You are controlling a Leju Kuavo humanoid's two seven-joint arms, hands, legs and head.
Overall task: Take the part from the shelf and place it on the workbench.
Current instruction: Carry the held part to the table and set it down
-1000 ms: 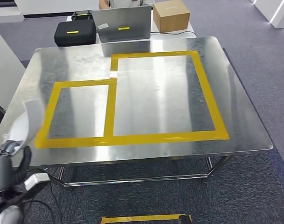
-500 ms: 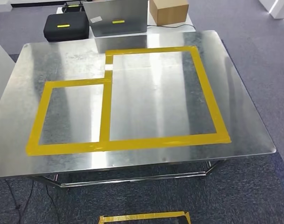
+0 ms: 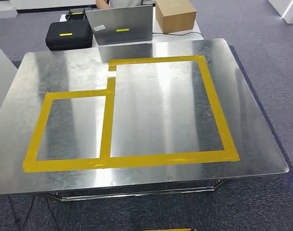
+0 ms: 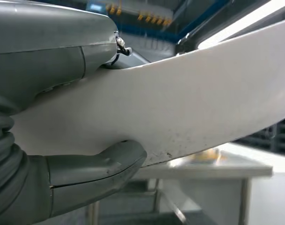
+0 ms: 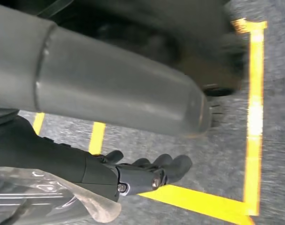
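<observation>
My left hand point(image 4: 34, 56) grips a white, curved, sheet-like part point(image 4: 190, 103), with the thumb point(image 4: 98, 173) on one face and the fingers on the other. The part runs across the left wrist view and hides what lies behind it. The steel workbench point(image 3: 246, 120) stands in front of me in the head view, marked with a small yellow tape rectangle point(image 3: 35, 144) on the left and a larger one point(image 3: 217, 110) on the right. My right hand point(image 5: 134, 173) hangs over grey carpet with its fingers stretched out and nothing in it.
Beyond the bench's far edge stand a grey laptop point(image 3: 119, 24), a black case point(image 3: 68, 34) and a cardboard box point(image 3: 175, 14), with a person behind the laptop. Yellow tape lines point(image 5: 253, 117) mark the carpet. A pale table point(image 4: 222, 164) shows past the part.
The whole head view has shifted, so the camera moved and the bench sits a little nearer. My left hand, seen at the lower left a second ago, has left the head view.
</observation>
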